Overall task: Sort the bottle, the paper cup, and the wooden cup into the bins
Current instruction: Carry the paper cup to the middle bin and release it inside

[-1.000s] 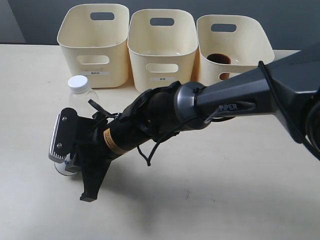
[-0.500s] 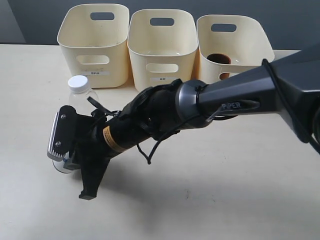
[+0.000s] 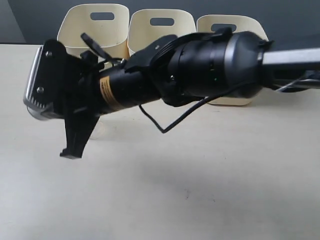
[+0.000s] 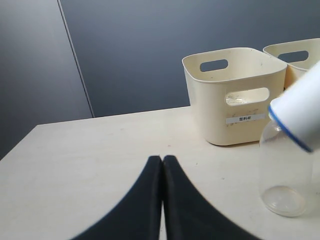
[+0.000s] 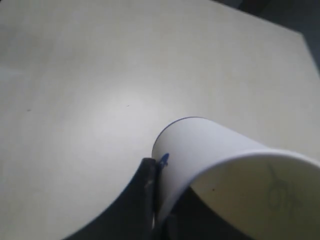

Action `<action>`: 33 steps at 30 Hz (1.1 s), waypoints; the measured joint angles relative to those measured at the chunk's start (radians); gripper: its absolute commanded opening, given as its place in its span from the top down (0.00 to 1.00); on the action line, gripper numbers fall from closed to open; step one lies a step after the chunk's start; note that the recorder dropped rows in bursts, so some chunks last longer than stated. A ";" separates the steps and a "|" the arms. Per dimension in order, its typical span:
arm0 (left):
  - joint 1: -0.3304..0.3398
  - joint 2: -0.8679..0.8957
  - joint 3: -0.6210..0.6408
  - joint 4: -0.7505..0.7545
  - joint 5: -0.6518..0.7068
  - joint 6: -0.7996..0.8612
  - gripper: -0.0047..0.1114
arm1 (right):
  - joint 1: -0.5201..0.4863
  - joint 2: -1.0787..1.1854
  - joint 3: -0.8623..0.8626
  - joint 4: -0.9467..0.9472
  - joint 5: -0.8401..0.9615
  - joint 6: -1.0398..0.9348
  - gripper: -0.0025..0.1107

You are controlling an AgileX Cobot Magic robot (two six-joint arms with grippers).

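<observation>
White tapered paper cup (image 5: 210, 150) barely shows in the exterior view. The black right arm (image 3: 165, 75) reaches across in front of the row of three cream plastic bins (image 3: 102, 20), raised off the pale surface (image 3: 200, 195).

The left wrist view shows the cup (image 4: 302, 107) hanging in the air near the row's end bin (image 4: 230, 95), in front of the small clear plastic bottle (image 4: 285, 180) standing beside that bin. The left hand (image 4: 161, 195) is clenched on nothing.

In the right wrist view, the right hand (image 5: 159, 192) pinches the cup's wall at the rim. The cup is probably light, thin and easily crushed, so a gentle rim pinch suits it.
</observation>
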 measured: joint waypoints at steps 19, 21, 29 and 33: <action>0.000 0.000 0.000 0.000 0.000 0.000 0.96 | -0.101 -0.109 0.000 0.054 0.579 0.036 0.98; 0.000 0.000 0.000 0.000 0.000 0.000 0.96 | -0.144 -0.109 0.000 0.084 0.546 0.038 0.98; 0.000 0.000 0.000 0.000 0.000 0.000 0.96 | -0.446 -0.100 -0.047 0.217 0.172 0.264 0.98; 0.000 0.000 0.000 0.000 0.000 0.000 0.96 | -0.490 -0.054 -0.097 0.218 0.145 0.322 0.98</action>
